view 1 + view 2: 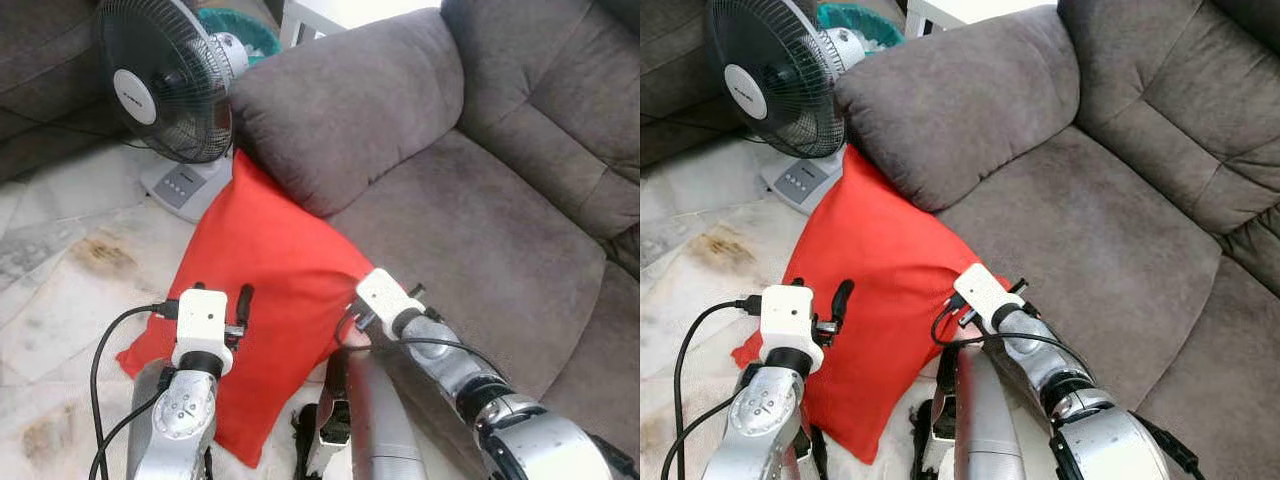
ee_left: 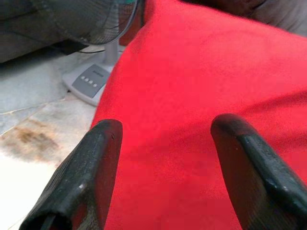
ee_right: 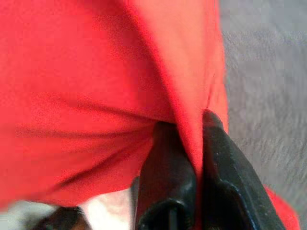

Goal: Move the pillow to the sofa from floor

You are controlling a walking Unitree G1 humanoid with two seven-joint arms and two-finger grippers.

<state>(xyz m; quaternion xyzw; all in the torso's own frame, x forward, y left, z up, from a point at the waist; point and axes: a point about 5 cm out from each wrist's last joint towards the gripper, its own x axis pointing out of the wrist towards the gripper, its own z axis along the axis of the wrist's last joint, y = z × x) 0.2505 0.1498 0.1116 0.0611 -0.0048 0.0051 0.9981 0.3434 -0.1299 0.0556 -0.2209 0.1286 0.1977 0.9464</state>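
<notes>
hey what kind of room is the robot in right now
Most likely a living room: a big grey sofa stands on a pale tiled floor, with a pedestal fan beside its arm and a red pillow leaning against its front.

A black-caged pedestal fan [image 1: 160,80] is standing on the pale marble floor [image 1: 70,300], its grey base [image 1: 185,187] (with a row of buttons) facing forward. Brown stains [image 1: 100,255] are marking the tiles nearby. A teal basket [image 1: 240,30] is sitting behind the fan.
</notes>
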